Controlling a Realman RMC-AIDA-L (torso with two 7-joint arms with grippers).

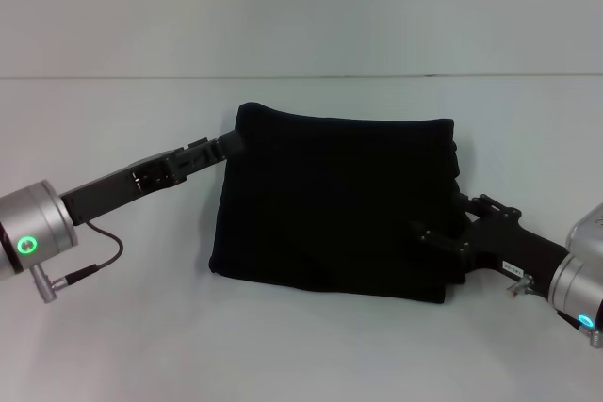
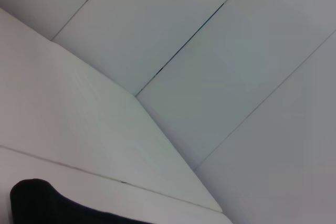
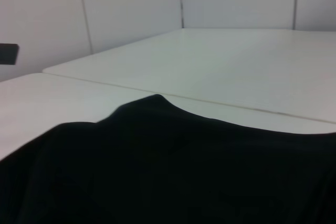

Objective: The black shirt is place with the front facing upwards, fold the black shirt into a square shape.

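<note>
- The left pincer [image 1: 229,144] reached in from the left side and met the far left corner of the black shirt [image 1: 334,204]; its tips merged with the dark cloth, so whether it gripped the fabric or sat apart could not be told.
- The right pincer [image 1: 435,237] lay at the shirt's near right edge, its black fingers over the cloth; they stood wide apart, not pinching the fabric.
- The black shirt lay folded into a roughly square block in the middle of the white worktop [image 1: 113,345], plain black side up, with layered edges showing along its right side.
- In the left wrist view only a rounded bit of black cloth [image 2: 37,203] showed against the pale worktop [image 2: 63,119].
- In the right wrist view the shirt [image 3: 173,171] filled the foreground, one raised fold peaking against the worktop [image 3: 220,66] behind it.
</note>
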